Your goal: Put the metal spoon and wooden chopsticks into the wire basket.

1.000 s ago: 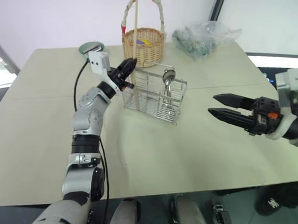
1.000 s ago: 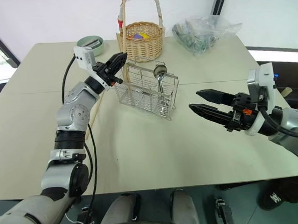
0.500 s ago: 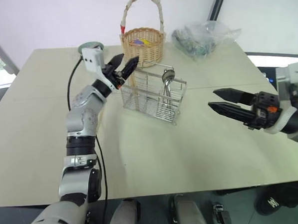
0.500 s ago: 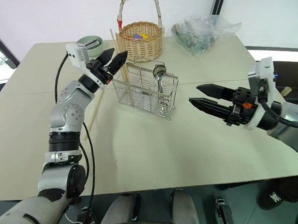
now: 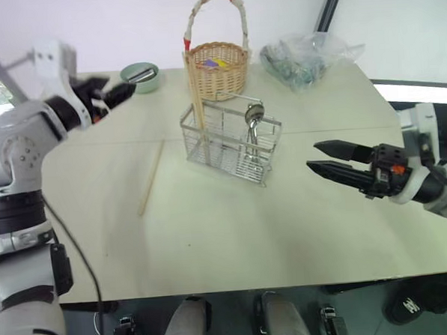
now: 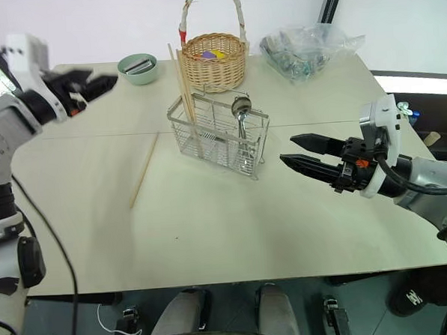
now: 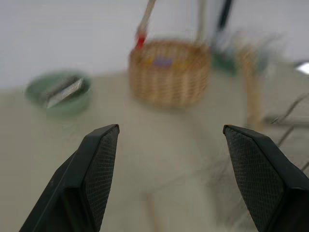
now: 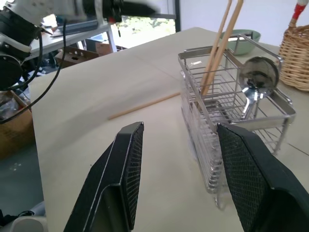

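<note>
Left hand (image 7: 166, 140) wide open, empty; right hand (image 5: 322, 156) open, empty. I see 1 chopstick (image 5: 152, 176) on tabletop (image 5: 212, 235).

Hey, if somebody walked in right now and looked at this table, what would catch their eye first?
Probably the wire basket in the middle of the table, with two chopsticks and a spoon standing in it. One chopstick lies flat on the table, to the wire basket's left. Behind stands a tall-handled wicker basket, and both grippers are open, the left gripper off by a green bowl, the right gripper to the wire basket's right.
</note>
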Motion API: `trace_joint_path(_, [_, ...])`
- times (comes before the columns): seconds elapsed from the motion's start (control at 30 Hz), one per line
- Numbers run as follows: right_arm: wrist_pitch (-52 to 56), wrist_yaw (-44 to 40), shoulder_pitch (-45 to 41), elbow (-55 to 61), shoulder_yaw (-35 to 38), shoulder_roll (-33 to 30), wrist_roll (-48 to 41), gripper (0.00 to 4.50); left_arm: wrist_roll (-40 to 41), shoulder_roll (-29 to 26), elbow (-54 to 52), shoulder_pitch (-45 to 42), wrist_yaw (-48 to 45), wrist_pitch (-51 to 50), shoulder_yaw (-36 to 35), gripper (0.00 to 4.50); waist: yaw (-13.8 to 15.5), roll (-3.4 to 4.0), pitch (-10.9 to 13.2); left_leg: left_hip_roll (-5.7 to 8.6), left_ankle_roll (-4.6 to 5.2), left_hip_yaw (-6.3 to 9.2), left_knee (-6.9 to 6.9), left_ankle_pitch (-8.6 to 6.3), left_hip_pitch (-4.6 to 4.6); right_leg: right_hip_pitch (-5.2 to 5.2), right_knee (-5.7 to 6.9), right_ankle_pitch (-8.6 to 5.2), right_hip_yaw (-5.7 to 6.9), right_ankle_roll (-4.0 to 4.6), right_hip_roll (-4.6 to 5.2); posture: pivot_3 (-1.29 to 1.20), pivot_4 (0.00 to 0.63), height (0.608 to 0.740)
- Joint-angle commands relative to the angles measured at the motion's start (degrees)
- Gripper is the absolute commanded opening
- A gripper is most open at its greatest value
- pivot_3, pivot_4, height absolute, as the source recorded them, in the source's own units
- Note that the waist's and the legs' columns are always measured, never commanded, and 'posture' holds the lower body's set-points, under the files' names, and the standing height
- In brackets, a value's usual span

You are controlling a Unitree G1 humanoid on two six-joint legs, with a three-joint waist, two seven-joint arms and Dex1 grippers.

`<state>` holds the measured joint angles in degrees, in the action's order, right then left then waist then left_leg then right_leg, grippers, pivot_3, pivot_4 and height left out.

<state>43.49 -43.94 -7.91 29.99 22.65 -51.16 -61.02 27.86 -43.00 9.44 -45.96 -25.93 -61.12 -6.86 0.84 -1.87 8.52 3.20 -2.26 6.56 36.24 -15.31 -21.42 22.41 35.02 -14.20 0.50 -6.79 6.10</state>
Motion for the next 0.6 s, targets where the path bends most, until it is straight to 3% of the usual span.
trace_joint_path(0.03, [-1.32, -0.80, -1.87, -0.49, -0.41, 0.32, 0.74, 2.47, -1.60, 3.45, -1.07, 1.80, 0.84, -4.65, 4.63, 3.63, -0.02, -0.01, 0.01, 0.01, 0.00, -0.01, -0.01, 0.00, 0.01, 0.01, 0.01, 0.01, -0.01, -0.01, 0.03, 0.00, 0.150, 0.681])
trace_joint_path(0.27, [-0.74, -0.85, -4.29, -1.59, -1.47, 0.67, 0.92, 2.47, -6.57, 8.69, 7.20, -1.19, 1.23, -3.47, 8.95, 3.63, -0.19, -0.19, 0.13, -0.01, -0.02, -0.06, -0.14, 0.00, -0.20, 0.34, 0.02, 0.03, -0.02, 0.00, 0.11, 0.00, 0.150, 0.681])
trace_joint_path(0.6, [-0.70, 2.09, 1.00, 2.08, 2.55, 2.37, -0.61, 2.47, -14.34, 14.46, 26.26, -7.78, -0.21, 3.19, 12.21, 3.63, 0.48, -0.18, 0.10, 0.10, -0.02, -0.07, -0.07, 0.00, -0.11, 0.17, 0.02, 0.04, 0.04, -0.04, 0.37, 0.00, 0.150, 0.681])
